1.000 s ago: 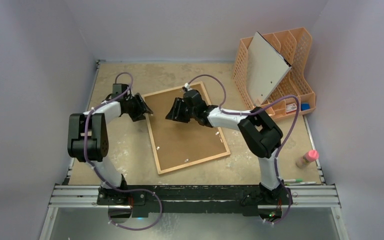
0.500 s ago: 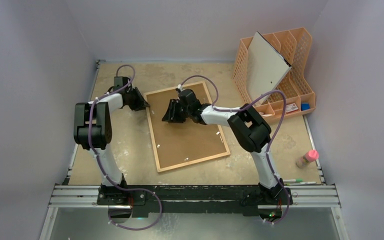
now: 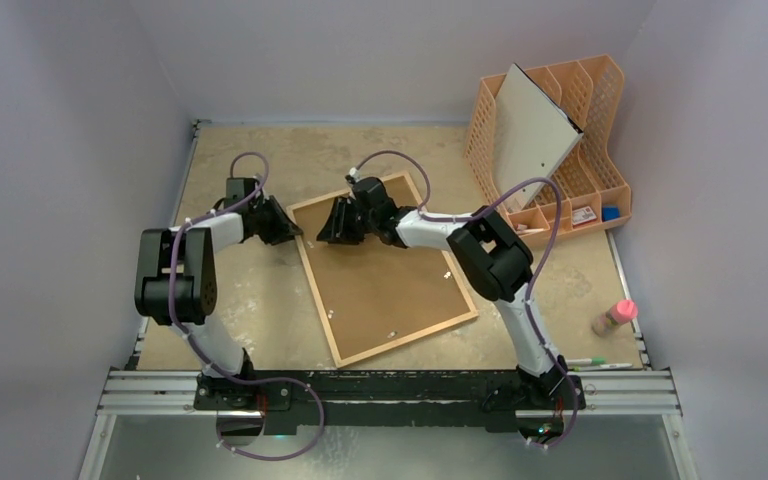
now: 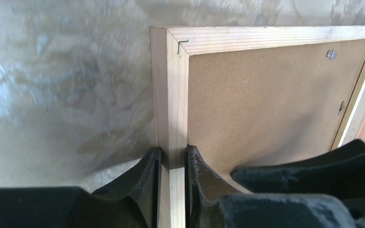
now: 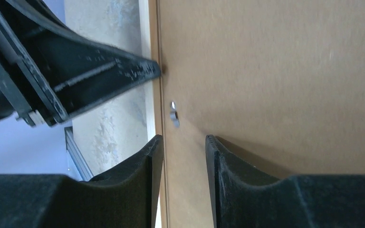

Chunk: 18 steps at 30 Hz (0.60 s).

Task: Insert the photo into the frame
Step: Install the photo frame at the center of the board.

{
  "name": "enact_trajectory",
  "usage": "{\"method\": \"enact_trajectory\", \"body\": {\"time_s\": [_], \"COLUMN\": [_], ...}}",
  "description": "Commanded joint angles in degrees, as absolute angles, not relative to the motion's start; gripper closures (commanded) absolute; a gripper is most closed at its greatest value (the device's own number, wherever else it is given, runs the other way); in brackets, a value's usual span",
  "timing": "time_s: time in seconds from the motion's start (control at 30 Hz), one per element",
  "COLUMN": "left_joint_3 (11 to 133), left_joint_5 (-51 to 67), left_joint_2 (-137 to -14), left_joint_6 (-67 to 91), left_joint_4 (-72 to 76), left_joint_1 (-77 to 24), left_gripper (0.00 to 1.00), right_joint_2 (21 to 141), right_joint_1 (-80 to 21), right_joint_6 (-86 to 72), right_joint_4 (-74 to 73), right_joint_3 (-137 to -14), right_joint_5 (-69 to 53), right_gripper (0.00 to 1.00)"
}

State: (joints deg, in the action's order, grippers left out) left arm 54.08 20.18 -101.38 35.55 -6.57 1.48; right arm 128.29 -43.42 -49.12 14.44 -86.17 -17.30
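From my seat the table [image 3: 260,160] fills the overhead view, with 12 o'clock at the far wall. The frame [image 4: 170,95] lies flat and face down at the middle of it, turned so its long sides run from about 11 o'clock to 5 o'clock. The brown backing panel [image 3: 390,280] sits inside its light wood rails.

Out at 2 o'clock stands the orange lattice organizer [image 3: 600,100], against the right wall and well apart from the frame. A white-grey board [image 3: 532,135] with a dark edge leans tilted in it.

My left gripper [image 4: 171,154] is at the frame's 10 o'clock corner. In its wrist view the two fingers are clamped on the wooden rail, one on the outer side and one on the backing side, both touching the wood.

My right gripper [image 5: 184,138] is at the frame's 12 o'clock end, just beside the left one. Its jaws stand partly apart over the backing, near the rail, and I see nothing pinched between them.

A pink-capped bottle [image 3: 615,317] stands at 4 o'clock near the right edge. A small metal tab [image 5: 173,114] sits on the backing just beyond the right fingertips. A staple [image 4: 183,45] shows in the frame's corner joint.
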Motion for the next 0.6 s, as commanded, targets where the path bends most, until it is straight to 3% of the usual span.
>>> {"method": "enact_trajectory", "body": {"time_s": [0.0, 0.57], "left_joint_3": [48.69, 47.66], "left_joint_5": [22.96, 21.97], "left_joint_2": [-98.64, -98.42], "left_joint_6": [37.19, 36.16], "left_joint_4": [-13.5, -13.6], "left_joint_1": [0.44, 0.44], "left_gripper": [1.0, 0.97], "right_joint_2": [129.23, 135.83], "right_joint_1": [-43.45, -46.82], "right_joint_6": [-48.6, -46.76], "right_joint_4": [15.25, 15.64], "right_joint_3": [-88.66, -93.52], "right_joint_5": [-18.26, -19.87], "right_gripper": [0.6, 0.68]}}
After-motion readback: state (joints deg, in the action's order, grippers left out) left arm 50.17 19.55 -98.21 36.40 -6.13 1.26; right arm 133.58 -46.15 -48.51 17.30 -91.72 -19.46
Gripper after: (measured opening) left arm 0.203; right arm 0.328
